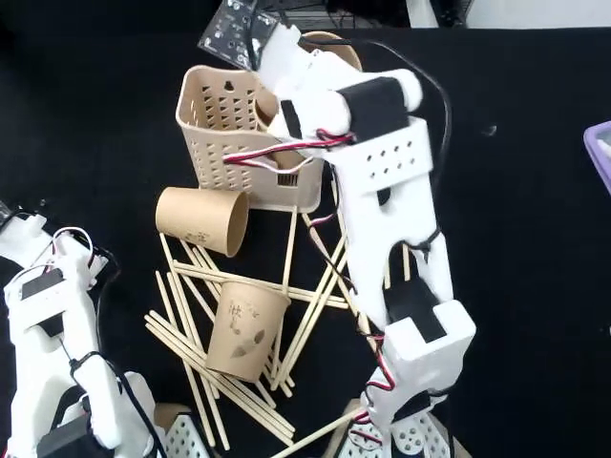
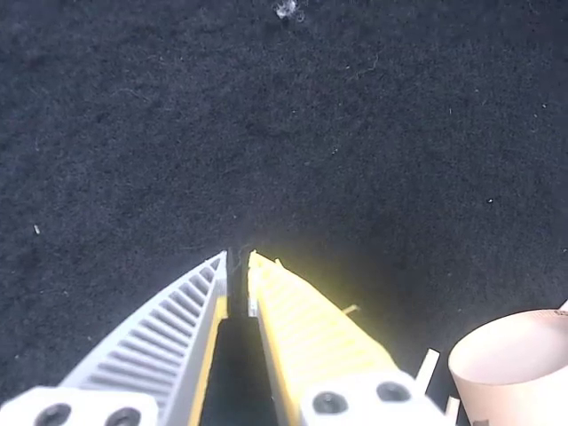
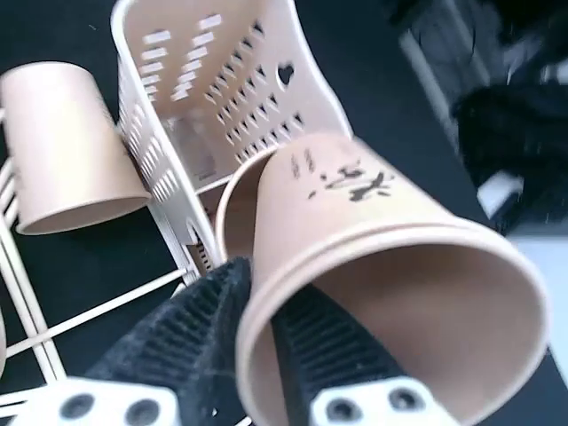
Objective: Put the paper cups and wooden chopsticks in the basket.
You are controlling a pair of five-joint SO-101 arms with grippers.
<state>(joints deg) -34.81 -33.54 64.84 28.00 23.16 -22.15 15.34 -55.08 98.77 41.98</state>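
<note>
My right gripper [image 3: 257, 275] is shut on the rim of a paper cup [image 3: 382, 240], held tilted just above the beige perforated basket [image 3: 177, 115]. In the high view that arm stretches over the basket [image 1: 215, 124], with the held cup [image 1: 334, 43] at the basket's far side. Another cup [image 1: 267, 105] shows inside the basket. One cup [image 1: 200, 219] lies on its side in front of the basket, and one [image 1: 246, 329] rests on the scattered wooden chopsticks [image 1: 191, 353]. My left gripper [image 2: 238, 257] is shut and holds nothing, low over the black table at the left edge [image 1: 24, 229].
A cup rim [image 2: 515, 364] and a chopstick end [image 2: 429, 368] lie close beside the left arm. A purple tray [image 1: 600, 153] sits at the right edge of the table. Red and black cables hang from the right arm above the basket.
</note>
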